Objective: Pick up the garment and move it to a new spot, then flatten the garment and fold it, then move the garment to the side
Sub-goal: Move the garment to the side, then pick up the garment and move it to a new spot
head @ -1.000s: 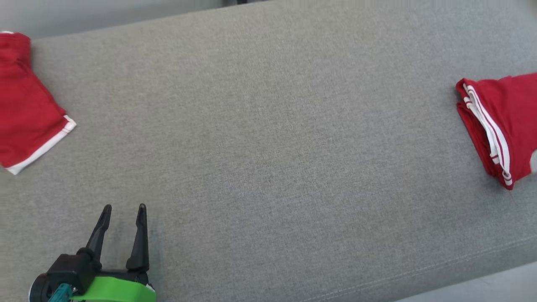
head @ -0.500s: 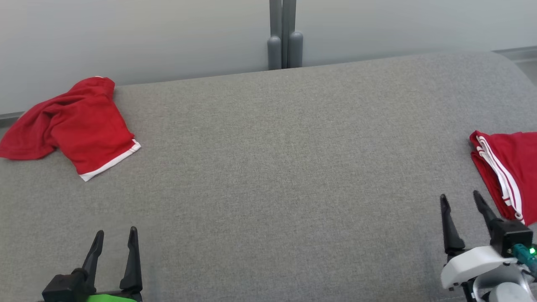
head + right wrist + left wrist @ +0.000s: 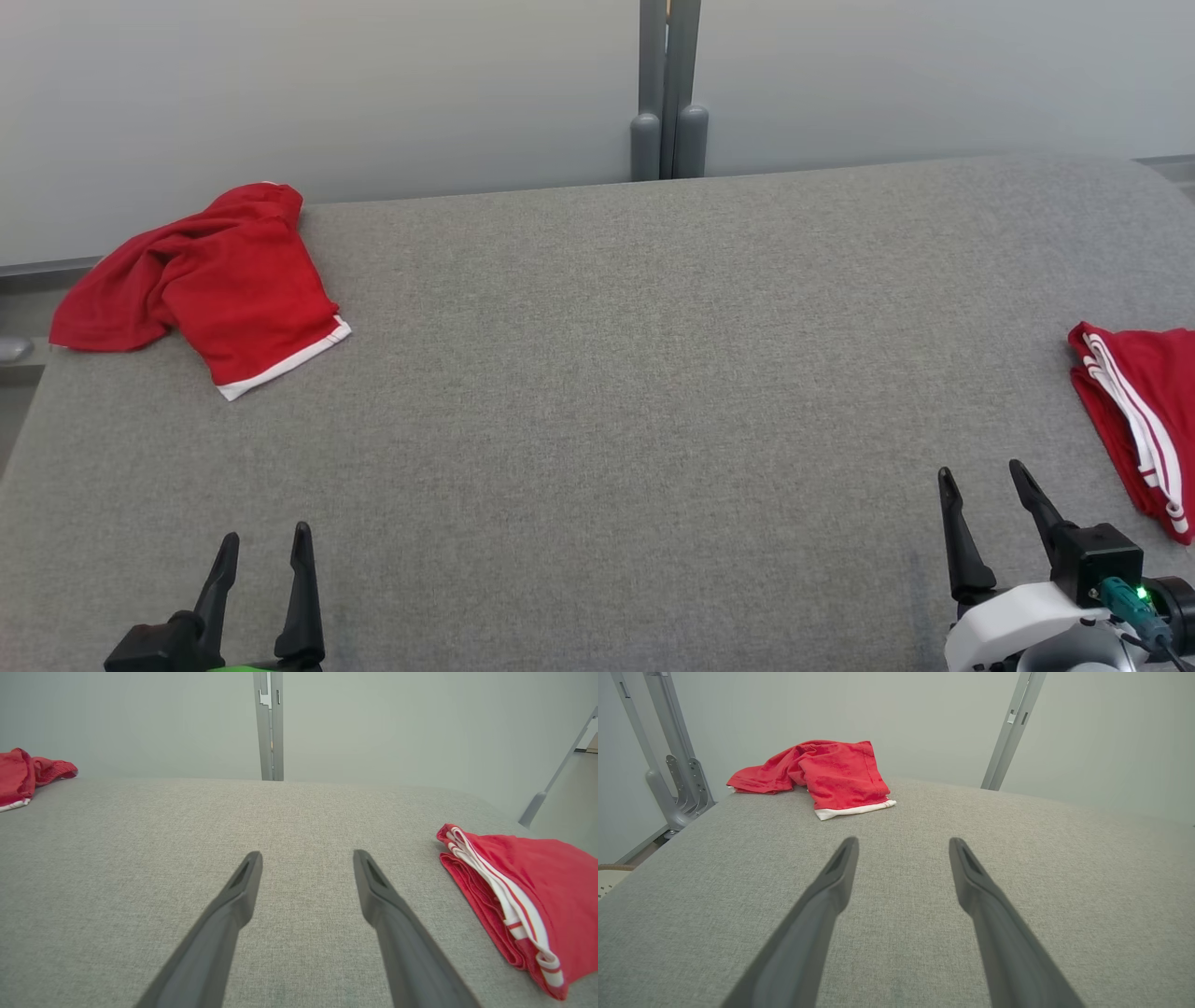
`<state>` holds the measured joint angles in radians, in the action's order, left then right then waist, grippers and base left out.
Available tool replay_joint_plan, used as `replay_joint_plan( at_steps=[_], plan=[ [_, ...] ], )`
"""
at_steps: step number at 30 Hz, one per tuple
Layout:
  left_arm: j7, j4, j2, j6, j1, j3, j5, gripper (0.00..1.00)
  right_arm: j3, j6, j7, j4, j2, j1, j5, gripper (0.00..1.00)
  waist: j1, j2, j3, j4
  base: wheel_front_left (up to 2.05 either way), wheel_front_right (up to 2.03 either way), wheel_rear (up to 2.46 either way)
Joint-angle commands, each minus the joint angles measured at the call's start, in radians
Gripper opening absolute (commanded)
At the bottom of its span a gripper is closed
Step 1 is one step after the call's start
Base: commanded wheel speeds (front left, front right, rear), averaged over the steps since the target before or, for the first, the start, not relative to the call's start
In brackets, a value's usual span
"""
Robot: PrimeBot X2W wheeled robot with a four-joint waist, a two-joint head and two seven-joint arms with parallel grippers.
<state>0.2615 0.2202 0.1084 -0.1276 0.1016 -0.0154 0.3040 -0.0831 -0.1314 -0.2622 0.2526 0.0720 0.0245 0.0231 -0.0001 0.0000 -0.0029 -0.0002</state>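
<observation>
the grey padded desk (image 3: 616,392) stretches ahead of both claws. a crumpled red garment (image 3: 224,289) lies well ahead of the left claw (image 3: 266,532), at the far corner, untouched and not flattened. a folded red garment (image 3: 1144,411) rests near the right claw (image 3: 980,469), on its outer side, seemingly finished. both claws hover released, grasping nothing. one piece looks done; the crumpled one likely awaits pickup, flattening, folding and setting aside.

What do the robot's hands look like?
The left gripper and right gripper each have two long, dark, pointed jaws. The right one sits on a white shell, with a black block, a teal plug and a green light. The left's base is black with a green sliver.
</observation>
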Motion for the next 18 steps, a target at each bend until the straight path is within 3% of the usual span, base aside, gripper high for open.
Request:
replay_joint_plan(
  at_steps=[1, 18],
  plan=[
    [0.005, 0.001, -0.002, -0.003, 0.004, 0.000, -0.006, 1.00, -0.004, 0.001, -0.003, -0.003, -0.002, 0.008, -0.008, 1.00, 0.0001, 0.0000, 0.000, 0.000, 0.00, 0.00, 0.00],
    [0.004, 0.024, 0.028, -0.004, -0.009, 0.036, 0.031, 1.00, -0.006, 0.001, -0.003, 0.011, 0.000, -0.001, -0.014, 1.00, 0.0001, 0.0000, 0.001, 0.000, 0.00, 0.00, 0.00]
  ],
)
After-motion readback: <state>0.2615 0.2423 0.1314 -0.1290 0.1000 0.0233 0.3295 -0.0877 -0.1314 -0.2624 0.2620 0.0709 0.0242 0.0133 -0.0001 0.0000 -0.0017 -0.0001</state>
